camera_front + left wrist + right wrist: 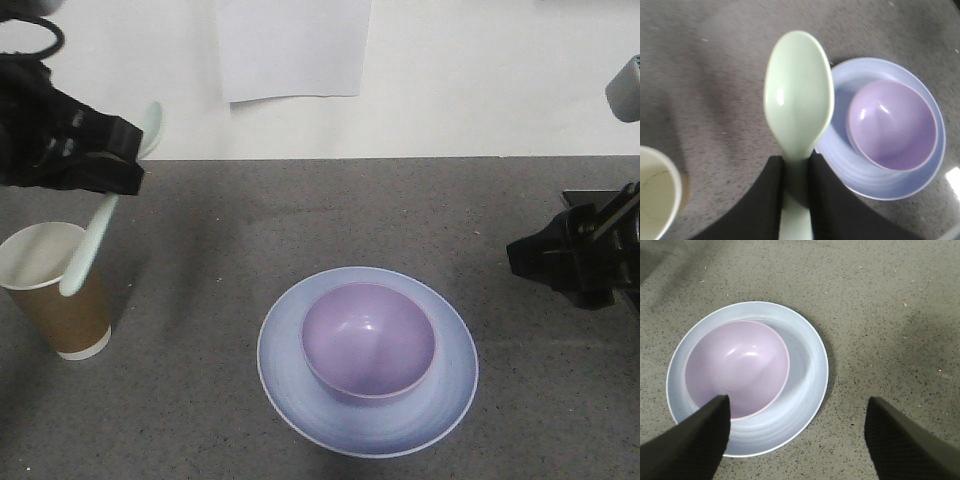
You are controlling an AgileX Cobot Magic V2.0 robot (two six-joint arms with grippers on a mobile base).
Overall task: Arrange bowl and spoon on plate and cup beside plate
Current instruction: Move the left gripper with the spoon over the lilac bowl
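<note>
1. Left gripper [122, 165]: far left, raised above the table and pinched on the spoon's handle.
2. Spoon [798, 95]: pale mint green, held clear of the table. In the front view its long axis runs diagonally from upper right to lower left, and the lower end overlaps the cup's mouth. In the left wrist view the oval head projects beyond the fingers with its hollow side towards the camera.
3. Cup [60, 310]: brown paper with a white inside, upright, left of the plate and well apart from it.
4. Plate [450, 390]: pale blue-lilac, flat on the table, front centre.
5. Bowl [368, 340]: lavender, upright on the plate, mouth up.
6. Right gripper [796, 402]: right edge, fingers spread wide, apart from the plate.
7. Table [300, 210]: grey, speckled.
8. Wall [450, 70]: white, behind the table, with a sheet of paper [292, 45] hanging on it.
</note>
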